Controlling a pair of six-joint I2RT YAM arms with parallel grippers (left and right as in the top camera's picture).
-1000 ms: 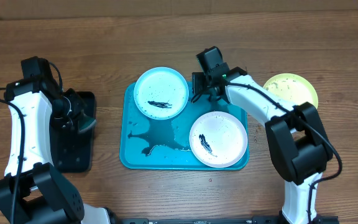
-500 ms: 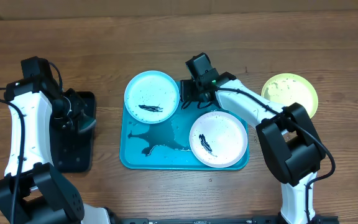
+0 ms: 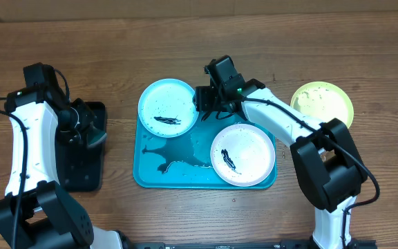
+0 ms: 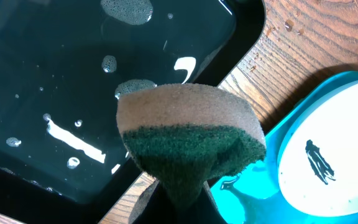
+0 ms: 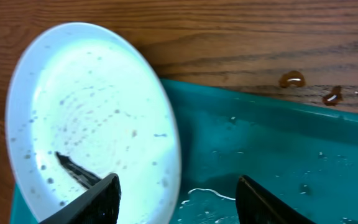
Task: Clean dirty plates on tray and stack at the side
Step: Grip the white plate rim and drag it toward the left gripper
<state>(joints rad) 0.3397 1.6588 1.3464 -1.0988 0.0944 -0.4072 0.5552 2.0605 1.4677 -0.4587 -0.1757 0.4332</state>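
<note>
Brown wooden surface (image 3: 185,41) seen from above, with two robot arms. At far left lies a black tray (image 3: 81,169) holding water with bubbles. Over its right edge the left gripper (image 3: 88,130) has its jaws closed on a sponge (image 4: 188,140), tan with a green scouring layer. In the centre is the turquoise tray (image 3: 185,176), wet with a dark puddle. A light-blue-rimmed plate (image 3: 168,104), marked with a dark smear, sits at the tray's upper left corner, overhanging the rim. At this plate's right edge is the right gripper (image 5: 179,205), jaws wide apart, one finger over the plate and one over the tray. A white plate (image 3: 243,153) with a dark smear lies in the tray's lower right. A yellow-green-rimmed plate (image 3: 323,102) rests on the surface at far right, off the tray.
</note>
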